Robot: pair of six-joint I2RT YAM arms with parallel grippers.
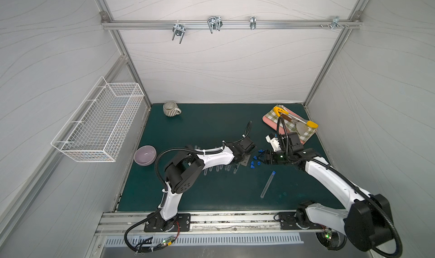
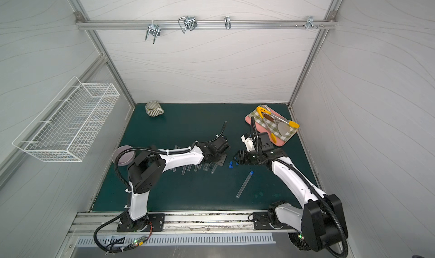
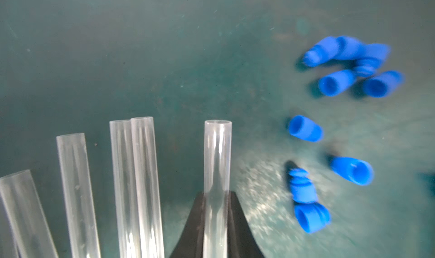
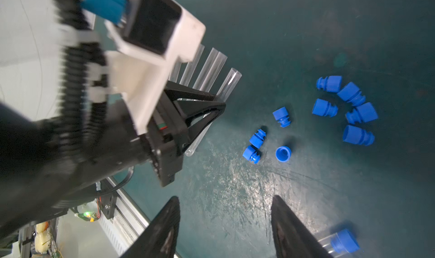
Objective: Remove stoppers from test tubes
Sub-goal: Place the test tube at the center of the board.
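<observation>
- The held test tube (image 3: 216,174) is clear and open-mouthed. The left jaws pinch it from both sides, its long axis runs in line with them, and its mouth points out past their tips.
- Just beside it, the open test tubes (image 3: 141,179) lie in a loose fan on the surface (image 1: 211,127). Their mouths face the same way, and their rounded ends show under the left arm (image 1: 211,156) in both top views.
- Nine loose stoppers (image 4: 282,116), bright blue, lie scattered beyond the tube mouths in two small clusters. They sit between the two arms' wrists and well away from any edge.
- A stoppered test tube (image 1: 268,183) lies alone nearer the front, on a diagonal. Its blue end points toward the right arm (image 1: 329,176) and its rounded end toward the front rail (image 1: 235,218), with bare surface all around it.
- The right jaws are spread with nothing between them, hovering above the surface near the stoppers.
- The left arm is folded at the elbow, with its forearm stretched low across the surface. The right arm reaches in from the front corner, its wrist turned toward the left one.
- Wide room lies open at the back between the mug (image 1: 171,108) and the cutting board (image 1: 292,127).
- The bowl (image 1: 145,155) sits by the left edge.
</observation>
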